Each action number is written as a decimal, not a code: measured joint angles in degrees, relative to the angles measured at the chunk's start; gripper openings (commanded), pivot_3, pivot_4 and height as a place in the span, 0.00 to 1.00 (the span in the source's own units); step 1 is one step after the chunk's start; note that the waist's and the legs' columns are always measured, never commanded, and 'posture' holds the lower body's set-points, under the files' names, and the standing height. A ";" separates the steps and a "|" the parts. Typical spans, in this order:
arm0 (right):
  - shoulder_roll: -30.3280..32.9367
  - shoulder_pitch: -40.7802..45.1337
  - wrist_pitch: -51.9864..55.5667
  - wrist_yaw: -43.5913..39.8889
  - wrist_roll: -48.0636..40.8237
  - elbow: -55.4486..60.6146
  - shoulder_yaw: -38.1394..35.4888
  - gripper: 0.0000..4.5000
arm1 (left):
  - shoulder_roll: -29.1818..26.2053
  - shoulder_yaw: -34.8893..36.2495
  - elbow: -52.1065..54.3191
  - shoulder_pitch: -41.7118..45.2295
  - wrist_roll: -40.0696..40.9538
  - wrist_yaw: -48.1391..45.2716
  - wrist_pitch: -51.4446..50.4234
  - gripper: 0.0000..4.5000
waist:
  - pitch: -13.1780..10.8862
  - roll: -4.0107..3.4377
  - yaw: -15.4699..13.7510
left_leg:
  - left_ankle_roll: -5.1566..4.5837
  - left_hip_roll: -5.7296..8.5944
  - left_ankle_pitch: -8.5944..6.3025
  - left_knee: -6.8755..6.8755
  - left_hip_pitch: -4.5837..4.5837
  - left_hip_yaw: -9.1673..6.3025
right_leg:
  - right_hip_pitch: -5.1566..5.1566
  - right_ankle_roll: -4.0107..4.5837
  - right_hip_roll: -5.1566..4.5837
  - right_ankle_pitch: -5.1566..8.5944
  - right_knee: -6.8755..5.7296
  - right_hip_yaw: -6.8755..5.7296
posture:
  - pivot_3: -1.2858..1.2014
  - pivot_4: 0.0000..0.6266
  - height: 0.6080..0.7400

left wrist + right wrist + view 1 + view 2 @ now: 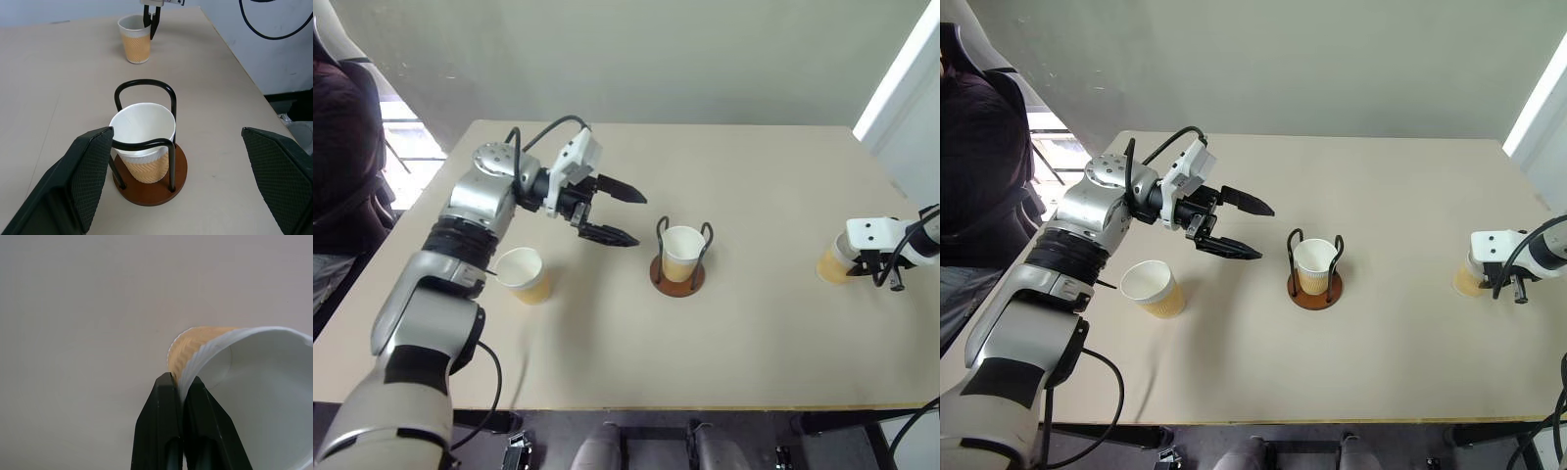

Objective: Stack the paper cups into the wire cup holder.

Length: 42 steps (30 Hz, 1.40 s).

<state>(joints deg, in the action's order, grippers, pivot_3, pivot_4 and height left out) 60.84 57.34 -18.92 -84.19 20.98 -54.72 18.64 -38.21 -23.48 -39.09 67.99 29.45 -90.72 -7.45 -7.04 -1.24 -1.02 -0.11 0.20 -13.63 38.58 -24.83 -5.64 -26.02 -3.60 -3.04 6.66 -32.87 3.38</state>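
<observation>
The wire cup holder (677, 288) stands at the table's middle on its rust-brown base, and one paper cup (682, 250) sits upright between its black loops. My left gripper (640, 220) hovers open just left of the holder, pointing at it, with nothing between its fingers (88, 181). A second paper cup (522, 274) stands upright on the table under my left forearm. Near the right edge a third paper cup (830, 262) stands upright, its rim pinched by my shut right gripper (178, 382).
The beige table (754, 352) has open surface in front of and behind the holder. A person in dark clothes (342, 137) sits off its left side. A white panel (911, 88) rises past the far right corner.
</observation>
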 measured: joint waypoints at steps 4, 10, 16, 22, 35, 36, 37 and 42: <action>0.00 0.04 0.04 -0.30 0.00 0.82 0.00 0.01 | -0.04 -0.02 0.01 0.00 0.04 0.00 0.00 1.00 | 0.00 0.00 0.00 | 0.00 0.00 0.00 -0.02 0.00 0.00 | -0.01 0.00 0.00 0.00 0.00 0.00 | 0.52 0.24 1.00; 0.00 1.04 0.10 -1.41 -0.61 3.86 -0.01 0.01 | -0.03 -0.09 -0.77 0.00 0.05 0.00 0.49 1.00 | 0.00 0.00 0.00 | 0.00 0.00 0.00 -0.05 0.01 0.00 | -0.01 0.02 0.00 0.01 0.00 0.00 | 0.52 0.24 1.00; 0.00 1.07 1.41 -3.10 -2.06 8.00 -0.11 0.01 | 0.28 -0.53 -2.86 0.00 0.05 0.00 2.72 1.00 | 0.00 0.00 0.00 | 0.01 0.00 0.00 -0.11 0.00 0.00 | -0.04 0.05 0.00 0.03 0.02 0.00 | 0.52 0.24 1.00; -1.04 1.96 4.59 -4.91 -4.61 15.96 -0.38 0.01 | 0.49 -1.39 -4.66 -0.03 0.20 0.00 5.23 1.00 | 0.00 -0.01 0.11 | 0.03 0.00 0.02 -0.19 0.01 0.00 | -0.08 0.08 0.01 0.05 0.01 -0.01 | 0.52 0.24 1.00; -2.31 3.26 9.59 -6.29 -7.94 25.47 -0.40 0.01 | 0.17 -3.64 -6.78 -0.02 0.91 0.00 6.08 1.00 | 0.00 -0.01 0.13 | 0.11 0.00 0.06 -0.27 -0.05 -0.04 | -0.17 0.17 0.01 0.11 -0.03 -0.06 | 0.52 0.24 1.00; -2.59 3.83 9.98 -6.28 -8.05 26.16 -0.40 0.01 | 0.10 -3.68 -7.07 -0.02 0.93 0.00 6.16 1.00 | 0.00 -0.01 0.17 | 0.12 0.00 0.07 -0.28 -0.05 -0.04 | -0.19 0.17 0.02 0.11 -0.04 -0.06 | 0.52 0.24 1.00; -3.05 4.56 10.53 -6.26 -8.31 26.95 -0.41 0.01 | 0.04 -3.75 -7.28 -0.02 0.93 0.00 6.19 1.00 | 0.00 -0.01 0.23 | 0.14 0.00 0.09 -0.30 -0.05 -0.04 | -0.21 0.17 0.02 0.11 -0.06 -0.05 | 0.52 0.24 1.00; -4.50 6.41 13.19 -6.22 -9.69 32.37 -0.43 0.01 | 0.05 -4.33 -7.79 0.01 0.98 0.00 6.38 1.00 | 0.00 -0.01 0.32 | 0.16 -0.01 0.11 -0.31 -0.06 -0.08 | -0.21 0.19 0.03 0.12 -0.06 -0.09 | 0.52 0.24 1.00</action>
<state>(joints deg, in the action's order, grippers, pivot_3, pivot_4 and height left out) 56.34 63.75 -5.73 -90.40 11.29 -22.36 18.21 -38.16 -27.81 -46.87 68.00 30.43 -90.72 -1.07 -7.05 -1.25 -0.70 0.05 0.19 -13.52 38.28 -24.89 -5.72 -26.22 -3.41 -3.01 6.78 -32.93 3.30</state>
